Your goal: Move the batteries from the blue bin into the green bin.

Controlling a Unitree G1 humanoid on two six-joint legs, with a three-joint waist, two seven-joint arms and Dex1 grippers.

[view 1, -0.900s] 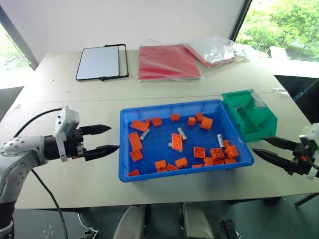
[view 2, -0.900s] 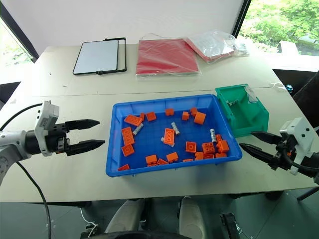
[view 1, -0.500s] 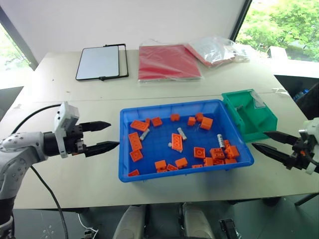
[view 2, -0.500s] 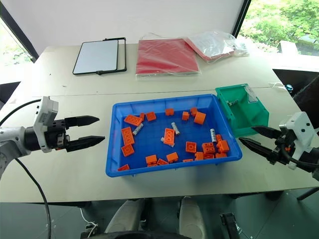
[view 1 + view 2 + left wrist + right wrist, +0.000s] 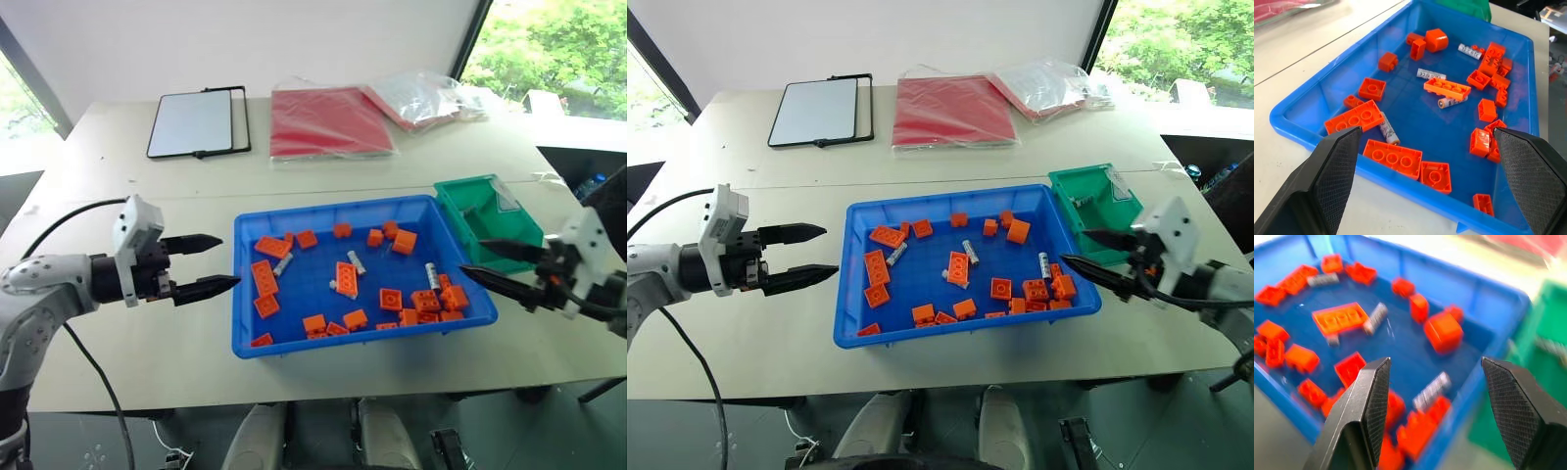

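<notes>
since the earlier frames the right gripper [image 5: 487, 262] has swung inward from over the table's right part; its spread black fingers now reach over the blue bin's [image 5: 245, 313] right rim, in front of the green bin [image 5: 519, 227], holding nothing. left gripper [image 5: 219, 264] has barely shifted: it hovers just outside the blue bin's left wall, fingers spread wide, empty.

batteries lie loose on the blue bin's floor among orange toy bricks [image 5: 265, 277]: one battery [image 5: 284, 263] beside the long bricks at the left, one battery [image 5: 358, 261] near the middle just past a flat orange plate [image 5: 347, 279], another [image 5: 1452, 102] tucked against that plate's near edge, and one battery [image 5: 432, 275] close to the right wall by a cluster of bricks, nearest the right gripper's fingers. small print runs along the battery casings in the left wrist view but cannot be read.

green bin sits touching the blue bin's far right corner, with one battery [image 5: 1082, 203] inside it.

at the table's far side lie a black-framed whiteboard [image 5: 193, 123], a red folder [image 5: 328, 121] and clear plastic bags [image 5: 424, 96].
</notes>
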